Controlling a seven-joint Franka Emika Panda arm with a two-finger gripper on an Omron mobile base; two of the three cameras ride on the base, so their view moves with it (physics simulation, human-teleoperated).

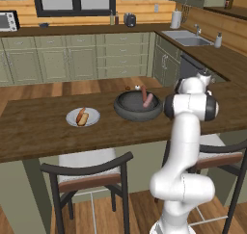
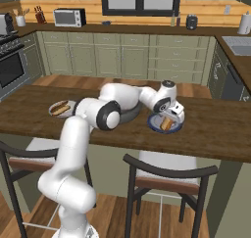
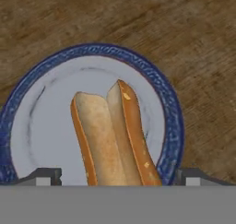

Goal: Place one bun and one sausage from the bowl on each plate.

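Bun on the blue-rimmed plate, pincer spread wide over it.

Split bun (image 3: 113, 140) lying on blue-rimmed plate (image 3: 171, 121), right of the bowl (image 1: 137, 108) on the bench (image 1: 34, 127); pincer (image 3: 117, 177) open astride, not pinching. Probably light, soft, easily crushed; best taken gently across the middle. Sausage (image 1: 147, 100) left in bowl: firmer, likely slippery.

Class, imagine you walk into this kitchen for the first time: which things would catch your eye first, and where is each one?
The white arm stretches over the wooden counter, its gripper above the blue-rimmed plate, where a split bun lies. The big dark bowl mid-counter holds one sausage. To its left, the pale plate already carries a filled bun.
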